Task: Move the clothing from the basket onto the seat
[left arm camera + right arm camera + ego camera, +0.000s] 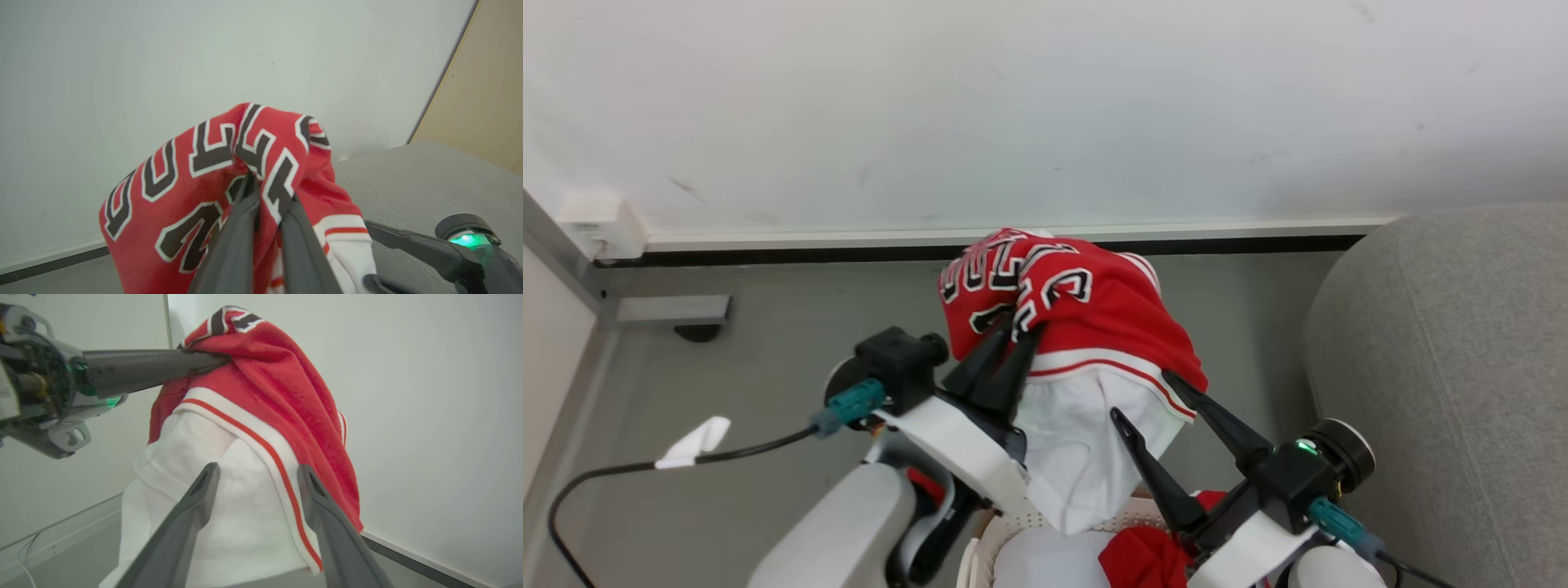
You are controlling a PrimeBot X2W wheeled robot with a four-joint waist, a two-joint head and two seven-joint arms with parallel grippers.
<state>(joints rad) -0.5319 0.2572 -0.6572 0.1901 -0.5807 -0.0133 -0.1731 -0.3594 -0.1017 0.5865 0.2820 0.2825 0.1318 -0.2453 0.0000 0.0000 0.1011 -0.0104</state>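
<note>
Left jaws clamped on the garment [1086,302], right jaws apart near its hem: hold it steady while the right jaws close on it, then let go with the left.

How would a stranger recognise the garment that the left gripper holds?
Look left of the large grey seat, above the white basket. The garment hangs from the left gripper. Unlike the red clothing in the basket, it is raised, showing white lining.
</note>
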